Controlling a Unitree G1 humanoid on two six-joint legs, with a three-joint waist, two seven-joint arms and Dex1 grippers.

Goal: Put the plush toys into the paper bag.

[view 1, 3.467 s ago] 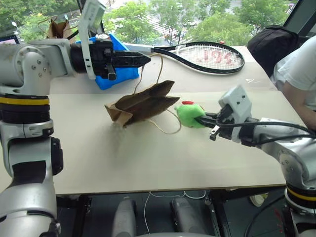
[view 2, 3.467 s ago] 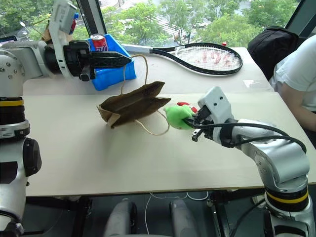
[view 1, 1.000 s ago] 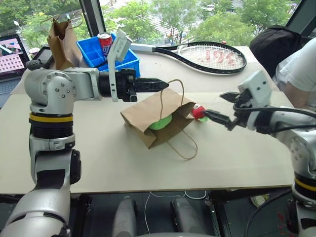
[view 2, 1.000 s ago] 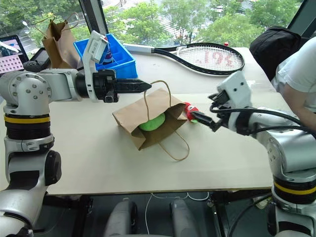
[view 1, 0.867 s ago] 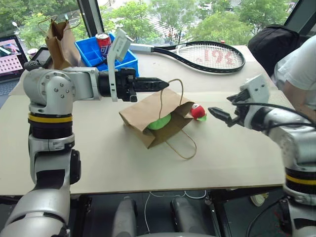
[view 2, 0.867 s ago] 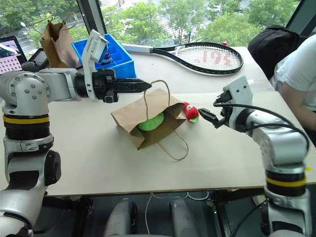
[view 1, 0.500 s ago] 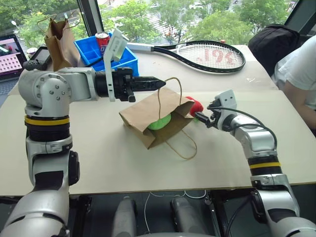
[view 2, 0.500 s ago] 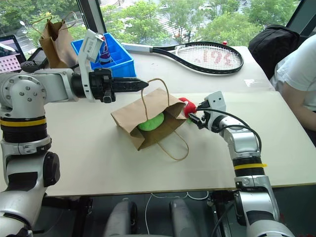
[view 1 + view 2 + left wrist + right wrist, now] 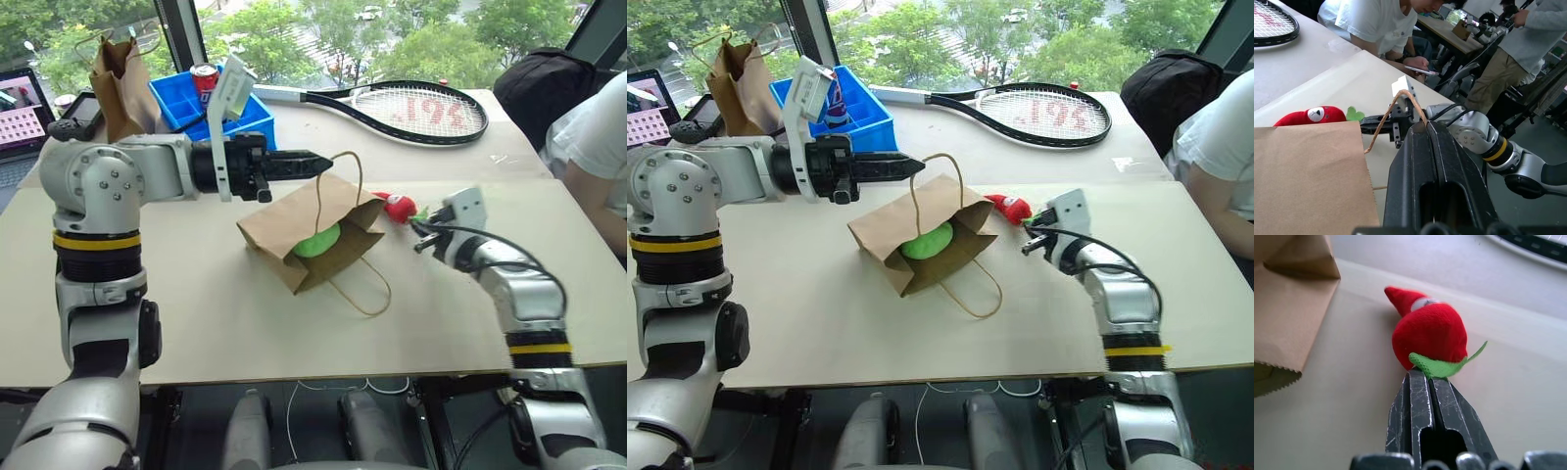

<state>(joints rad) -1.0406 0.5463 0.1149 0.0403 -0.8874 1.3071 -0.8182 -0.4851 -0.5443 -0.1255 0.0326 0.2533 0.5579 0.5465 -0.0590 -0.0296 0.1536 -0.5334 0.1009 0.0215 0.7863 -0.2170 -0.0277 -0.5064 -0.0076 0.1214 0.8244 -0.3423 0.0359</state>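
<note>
1. Right gripper [image 9: 1422,374]: jaws closed, pinching green tip of red chili toy [image 9: 1427,335], on table [image 9: 294,323] beside bag mouth.
2. Left gripper [image 9: 318,162]: closed on one handle [image 9: 338,171] of paper bag [image 9: 294,220].
3. Two toys: green toy [image 9: 315,242] inside bag, chili outside.

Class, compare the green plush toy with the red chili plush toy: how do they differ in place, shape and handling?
The green plush toy lies inside the paper bag; the red chili plush toy lies on the table beside the bag's mouth. The green one is a round blob; the red one is tapered with a green tip. The right pincer is shut at the red toy's tip; nothing touches the green one. Both are soft.
</note>
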